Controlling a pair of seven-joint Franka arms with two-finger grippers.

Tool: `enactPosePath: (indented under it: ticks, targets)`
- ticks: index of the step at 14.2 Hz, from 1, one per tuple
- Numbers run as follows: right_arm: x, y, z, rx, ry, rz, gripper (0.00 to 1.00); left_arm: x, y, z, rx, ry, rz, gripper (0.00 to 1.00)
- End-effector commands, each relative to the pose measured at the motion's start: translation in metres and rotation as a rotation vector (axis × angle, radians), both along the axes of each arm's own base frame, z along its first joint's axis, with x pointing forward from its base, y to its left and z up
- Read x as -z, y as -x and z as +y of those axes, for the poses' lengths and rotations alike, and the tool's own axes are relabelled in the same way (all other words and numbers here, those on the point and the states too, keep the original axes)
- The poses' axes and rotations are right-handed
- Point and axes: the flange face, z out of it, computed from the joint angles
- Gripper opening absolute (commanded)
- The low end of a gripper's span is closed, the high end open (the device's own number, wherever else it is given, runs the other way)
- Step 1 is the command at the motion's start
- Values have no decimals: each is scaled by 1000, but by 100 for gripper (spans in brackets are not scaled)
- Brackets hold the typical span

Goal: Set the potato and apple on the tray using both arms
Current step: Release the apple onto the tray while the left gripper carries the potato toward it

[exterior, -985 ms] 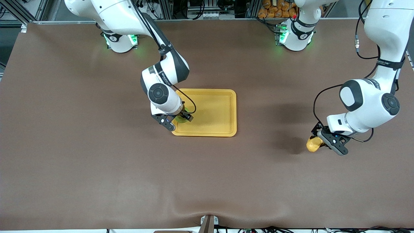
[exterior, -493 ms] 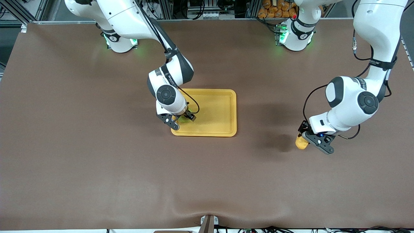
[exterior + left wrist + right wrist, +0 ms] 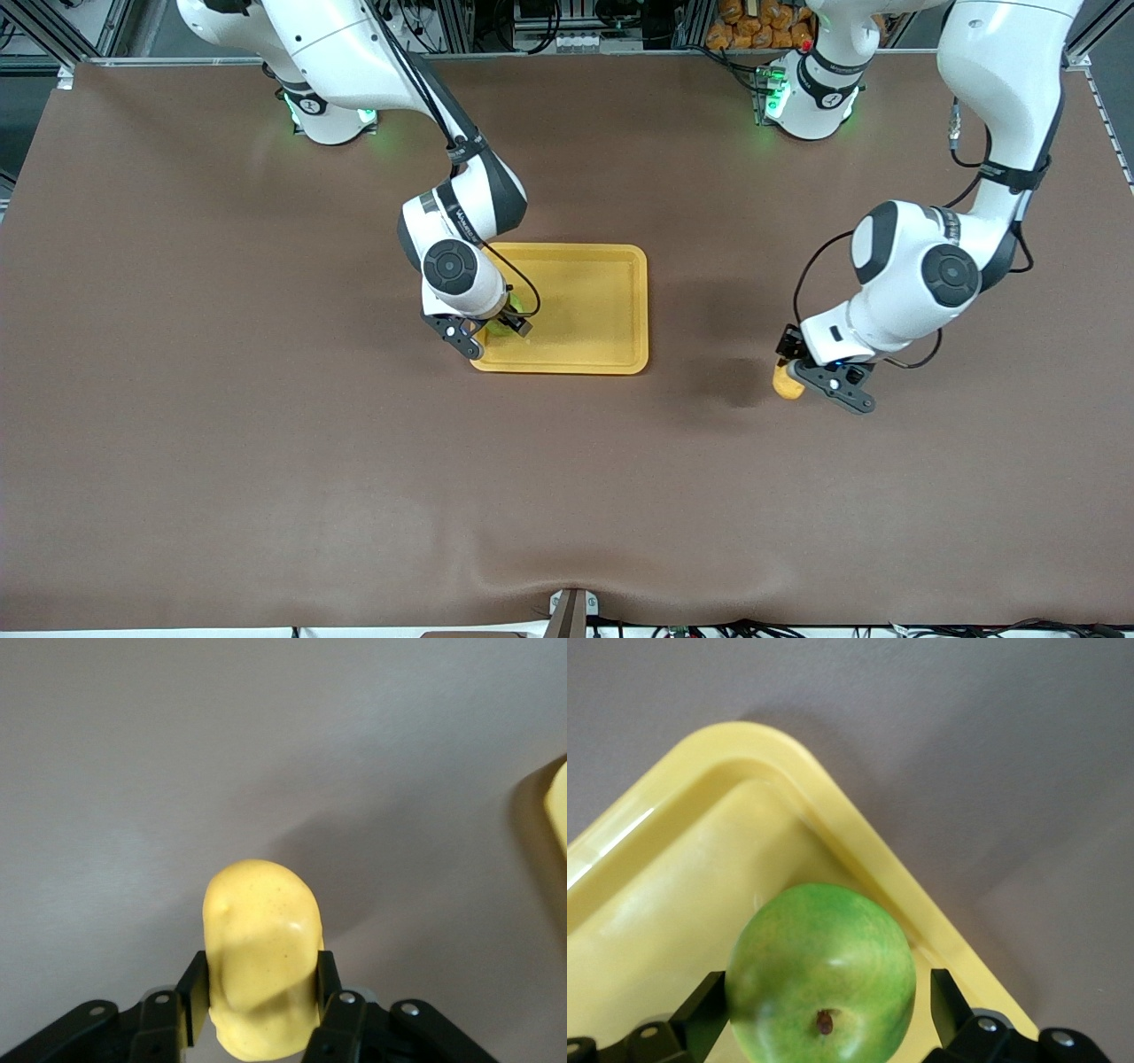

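Observation:
The green apple rests in the yellow tray, in the tray's corner nearest the front camera toward the right arm's end. My right gripper straddles the apple, open, with a gap showing beside one finger. The yellow potato hangs in my left gripper, which is shut on it. That gripper is over bare table between the tray and the left arm's end. A bit of the tray's rim shows in the left wrist view.
A brown mat covers the whole table. Both arm bases stand at the table's top edge in the front view.
My left arm has carried the potato toward the tray. My right gripper has lowered slightly over the tray's corner and its jaws have parted from the apple.

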Motion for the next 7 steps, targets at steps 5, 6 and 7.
enactPosePath:
  ticks: [5, 6, 7]
  targets:
    - [-83, -43, -33, 68, -50, 37, 100, -3, 21, -59, -141, -61, 13, 20]
    - [-96, -51, -40, 69, -55, 38, 100, -5, 23, -69, -151, -64, 8, 21]
    - [-107, -56, -44, 52, -58, 35, 100, -4, 25, -76, -165, -63, 13, 21]
